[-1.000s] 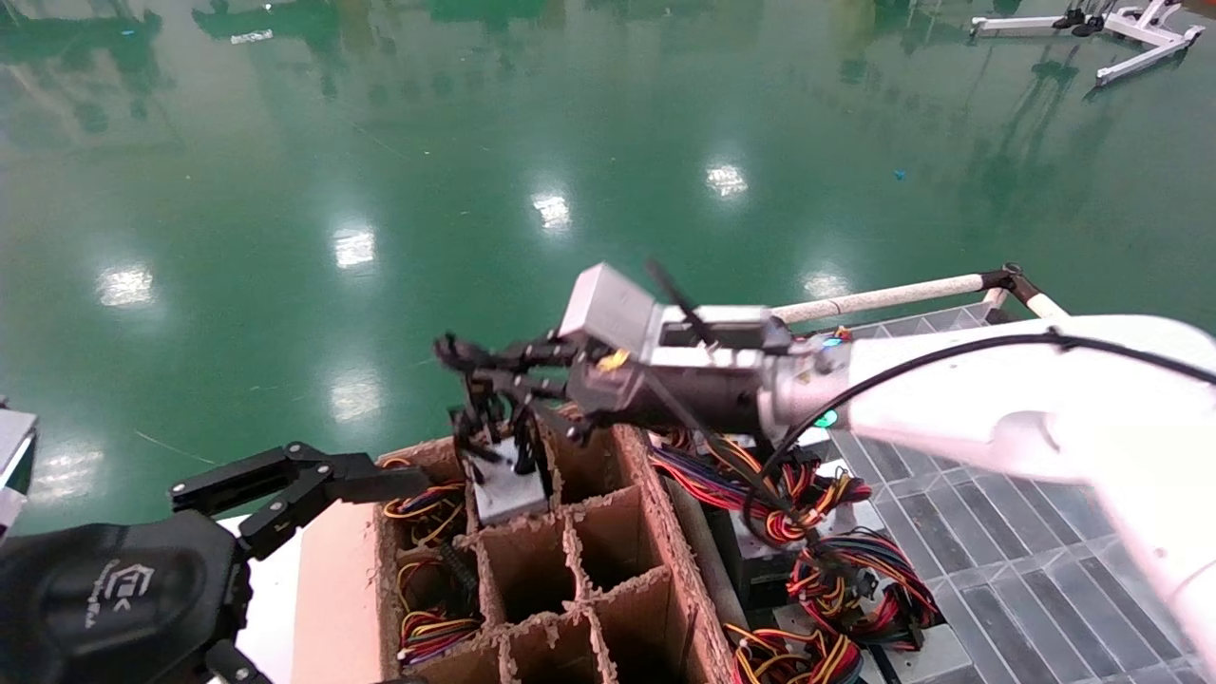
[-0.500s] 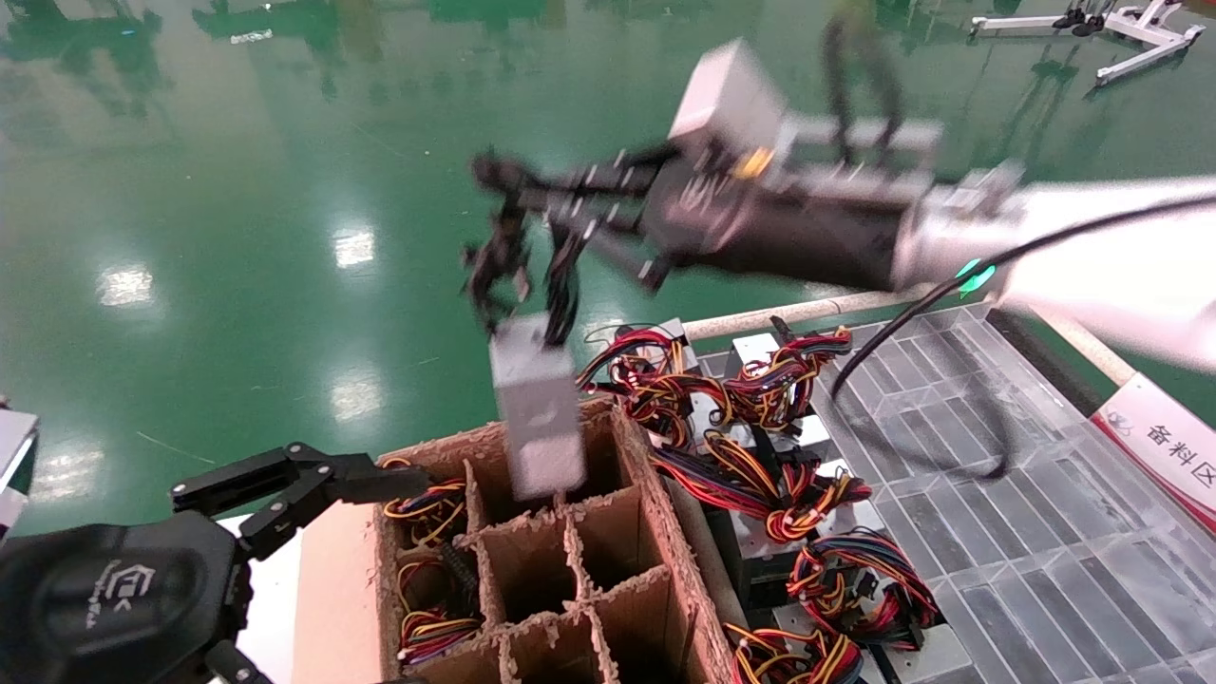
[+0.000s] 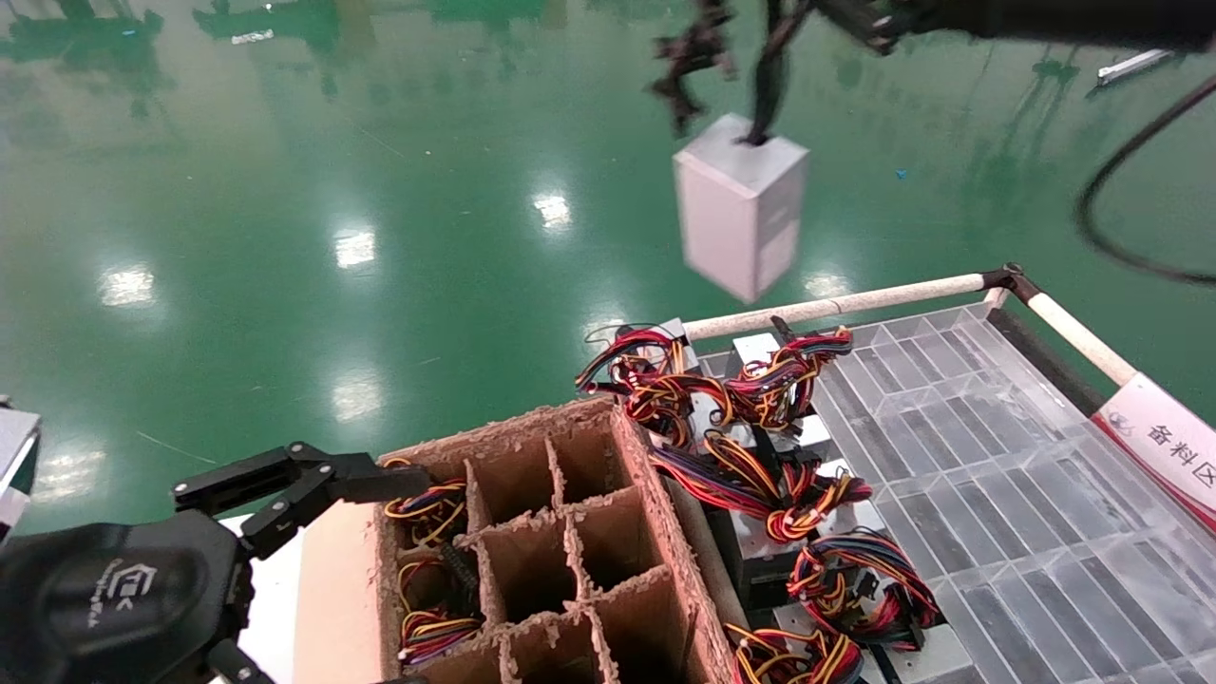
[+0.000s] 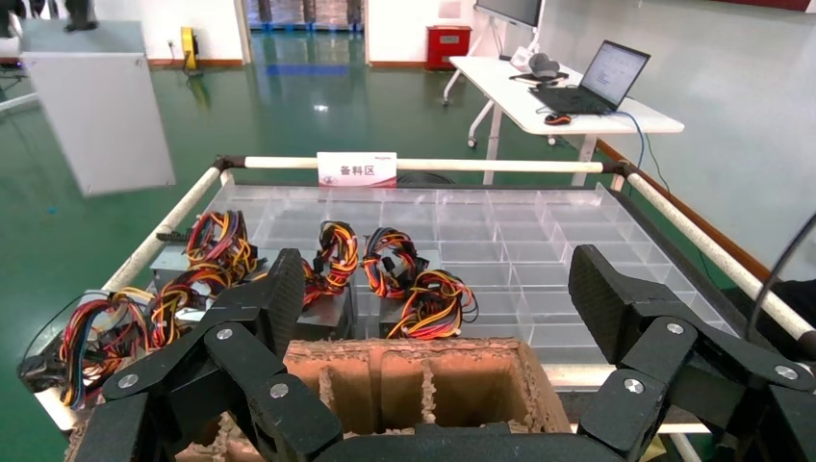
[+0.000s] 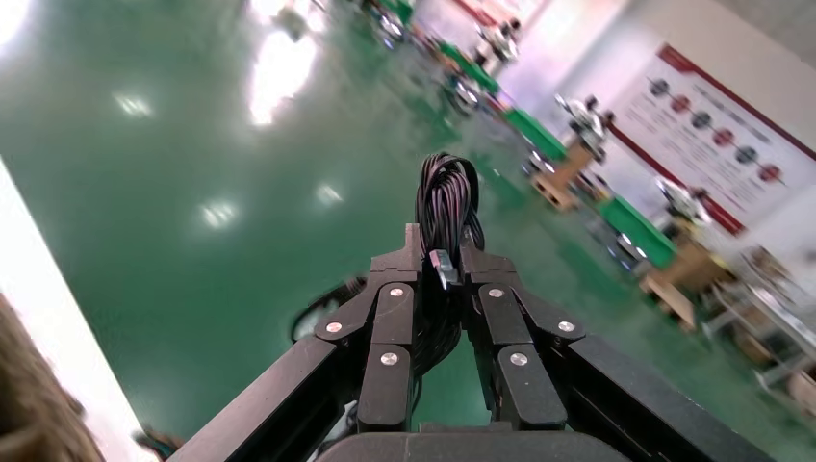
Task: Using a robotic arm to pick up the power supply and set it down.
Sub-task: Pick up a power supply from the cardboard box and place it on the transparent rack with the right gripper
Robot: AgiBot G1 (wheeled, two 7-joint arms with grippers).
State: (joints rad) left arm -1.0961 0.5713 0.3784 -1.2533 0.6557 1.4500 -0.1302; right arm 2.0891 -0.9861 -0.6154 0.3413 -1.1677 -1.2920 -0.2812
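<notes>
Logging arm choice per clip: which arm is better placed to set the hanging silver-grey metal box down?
Right: the right gripper holds the silver-grey power supply box by its black cable bundle; the left gripper sits open, low beside the cardboard divider box.

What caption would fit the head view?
Right tool lifts a grey power supply by its black cable, high above the cardboard box.

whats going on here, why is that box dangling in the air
The right gripper is shut on the black cable bundle of the power supply, so the silver box hangs in the air over the green floor, past the divided cardboard box and beside the clear tray holding other wired units. The left gripper sits open and idle near the cardboard box.
</notes>
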